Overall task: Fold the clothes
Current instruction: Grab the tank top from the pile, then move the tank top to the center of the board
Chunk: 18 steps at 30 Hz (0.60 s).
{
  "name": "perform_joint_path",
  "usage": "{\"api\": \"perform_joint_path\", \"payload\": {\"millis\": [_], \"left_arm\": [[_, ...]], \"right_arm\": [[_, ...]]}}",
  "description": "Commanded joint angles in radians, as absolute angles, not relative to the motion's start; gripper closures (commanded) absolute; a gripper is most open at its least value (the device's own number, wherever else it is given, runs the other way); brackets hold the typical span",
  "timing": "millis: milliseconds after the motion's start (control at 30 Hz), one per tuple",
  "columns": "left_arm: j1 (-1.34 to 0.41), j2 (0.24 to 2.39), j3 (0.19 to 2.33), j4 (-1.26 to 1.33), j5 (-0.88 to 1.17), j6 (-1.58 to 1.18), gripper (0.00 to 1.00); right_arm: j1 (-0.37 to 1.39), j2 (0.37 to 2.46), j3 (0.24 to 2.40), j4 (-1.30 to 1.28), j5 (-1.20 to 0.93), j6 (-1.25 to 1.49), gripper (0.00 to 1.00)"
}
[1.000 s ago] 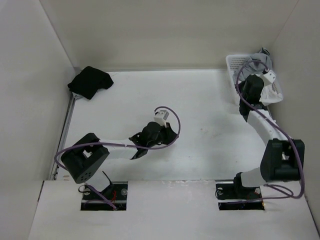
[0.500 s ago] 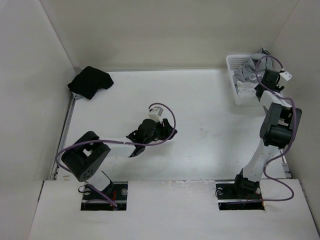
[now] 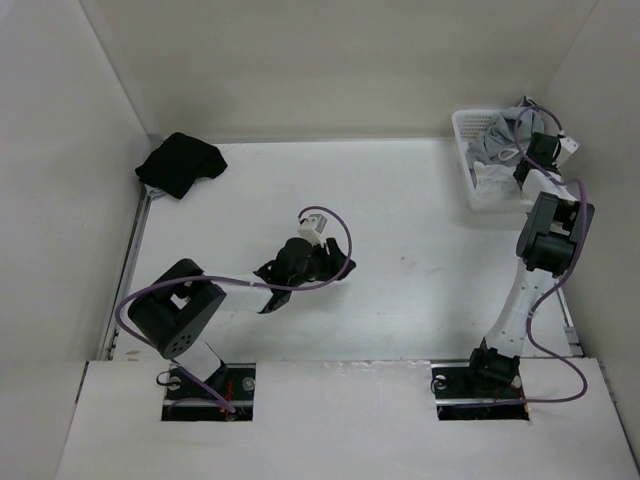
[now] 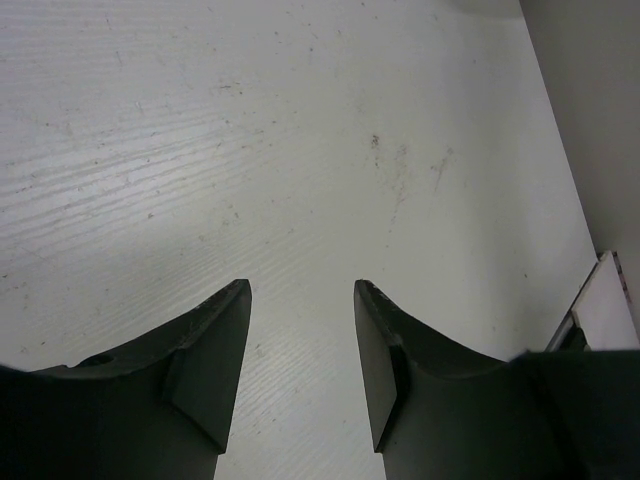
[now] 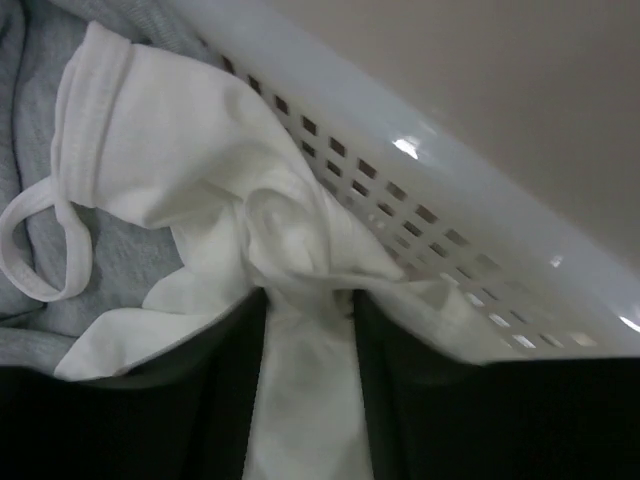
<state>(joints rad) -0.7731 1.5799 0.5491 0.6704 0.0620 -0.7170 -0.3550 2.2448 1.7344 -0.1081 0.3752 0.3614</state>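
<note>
Right end effector (image 5: 307,300): fingers apart, straddling a bunched ridge of the camisole (image 5: 200,150), with cloth packed into the gap. Cannot tell whether any pinch is on it yet.
Reason for that pose: reaches down inside the basket (image 5: 420,190), probably to draw the top out, since folding needs a flat surface.
Camisole: crumpled against the perforated basket wall, on top of the grey garment (image 5: 120,250), with one narrow strap (image 5: 35,250) looping loose over the grey cloth.
Grip choice: takes the thick gathered middle rather than the thin strap, likely for a surer hold and less stretching.
Risk: may snag the grey cloth beneath and lift it too.
Basket: at the far right corner of the desk (image 4: 250,120), against the right wall.
Left end effector (image 4: 300,290): fingers apart, holding nothing, low over bare desk near the middle.
Reason for that pose: seems parked ready to take a corner once the top arrives.
Black garment (image 3: 180,163): heaped at the far left corner, well apart from both arms.
Progress: no fold made; top not yet laid out.
</note>
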Motion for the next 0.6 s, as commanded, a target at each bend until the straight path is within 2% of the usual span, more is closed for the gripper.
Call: {"api": "perform_joint_path", "payload": {"millis": [0, 33, 67, 267, 567], "left_arm": [[-0.766, 1.597, 0.566, 0.735, 0.089, -0.726, 0.56], [-0.766, 1.606, 0.569, 0.738, 0.090, -0.727, 0.56], [-0.765, 1.617, 0.572, 0.738, 0.094, -0.730, 0.56], [-0.754, 1.641, 0.583, 0.749, 0.113, -0.750, 0.56], [-0.748, 1.620, 0.566, 0.772, 0.133, -0.769, 0.57]], "right_arm": [[-0.355, 2.260, 1.832, -0.098, 0.308, 0.399, 0.75], [-0.355, 2.258, 1.830, -0.077, 0.302, 0.409, 0.90], [-0.355, 2.234, 1.803, -0.049, 0.313, 0.426, 0.99], [-0.348, 1.950, 1.531, 0.176, 0.373, 0.477, 1.00], [-0.274, 1.547, 1.286, 0.275, 0.373, 0.511, 1.00]]}}
